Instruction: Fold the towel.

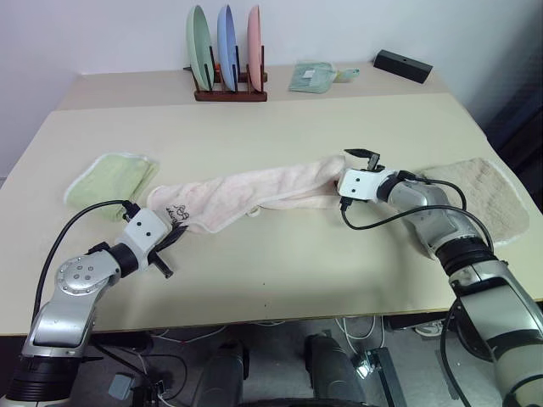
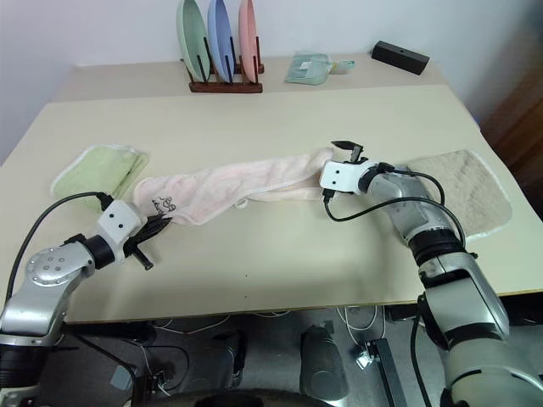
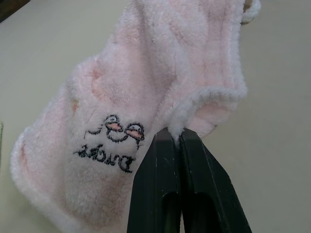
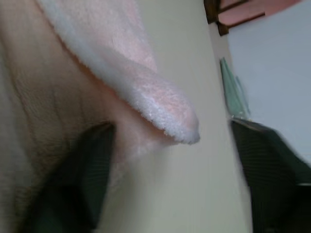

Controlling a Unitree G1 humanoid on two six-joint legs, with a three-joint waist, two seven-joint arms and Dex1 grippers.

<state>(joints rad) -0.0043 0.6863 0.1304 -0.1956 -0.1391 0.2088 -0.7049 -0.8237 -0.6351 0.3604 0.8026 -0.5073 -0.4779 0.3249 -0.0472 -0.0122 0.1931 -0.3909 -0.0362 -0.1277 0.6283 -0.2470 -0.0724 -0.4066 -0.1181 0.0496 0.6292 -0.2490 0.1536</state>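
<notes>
Nearest the robot, the left gripper (image 1: 174, 237) has its two black fingers (image 3: 160, 189) pressed together, pinching a fluffy edge of the towel (image 1: 246, 193) beside its dark printed logo (image 3: 111, 143). The towel is pale pink terry, bunched into a long, rumpled band lying across the middle of the table (image 1: 280, 271), from the left gripper to the right gripper (image 1: 363, 163). The right gripper's fingers stand apart around the towel's rounded far corner (image 4: 170, 116), one on each side, not yet clamped on it. A light green towel (image 1: 110, 180) lies folded just beyond the pink one's left end; a beige towel (image 1: 479, 197) lies flat at right. Farther back stands a plate rack (image 1: 227, 59).
</notes>
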